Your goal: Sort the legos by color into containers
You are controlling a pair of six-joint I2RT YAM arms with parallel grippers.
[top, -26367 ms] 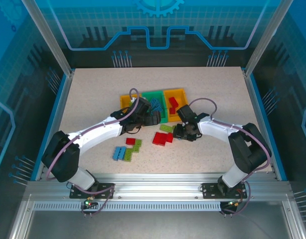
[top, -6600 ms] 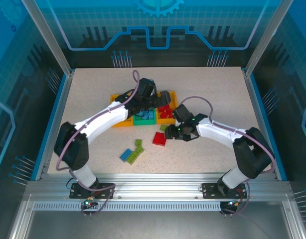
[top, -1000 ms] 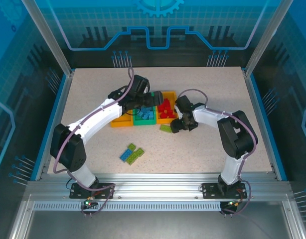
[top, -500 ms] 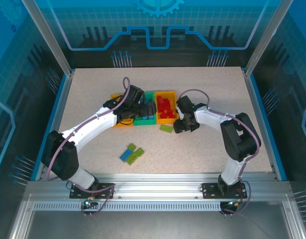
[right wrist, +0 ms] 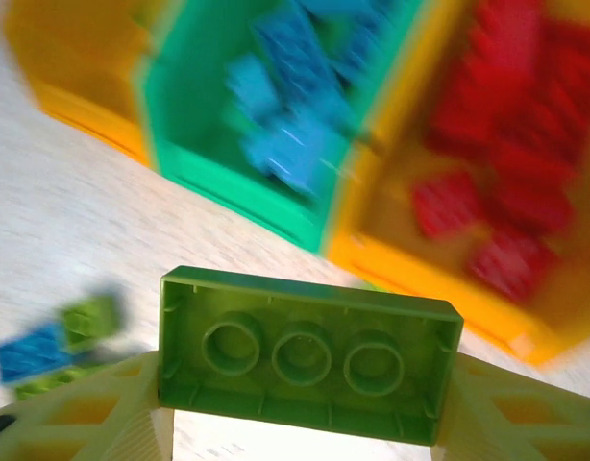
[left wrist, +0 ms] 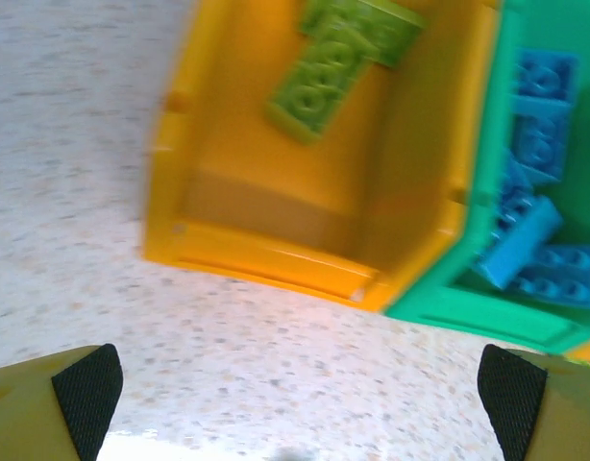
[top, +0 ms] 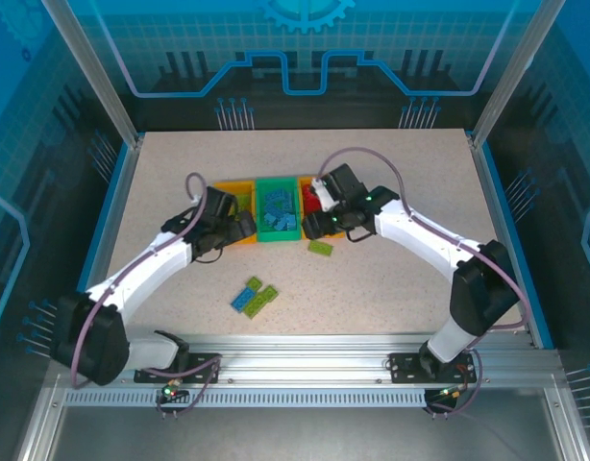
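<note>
Left arm point(top: 151, 264) has drawn back across the tabletop point(top: 401, 288); the left pincer point(left wrist: 295, 394) hangs spread before the yellow container point(left wrist: 266, 254). Right pincer point(top: 317, 223) has swung to the front of the orange container point(right wrist: 439, 293), pinching a lime lego point(right wrist: 309, 355); a second lime lego point(top: 320, 248) lies on the tabletop nearby.

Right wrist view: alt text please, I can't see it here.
A lime brick, hollow underside to the camera, is clamped in the right pincer. Blurred behind it: a green bin of blue bricks, an orange bin of red bricks.
</note>
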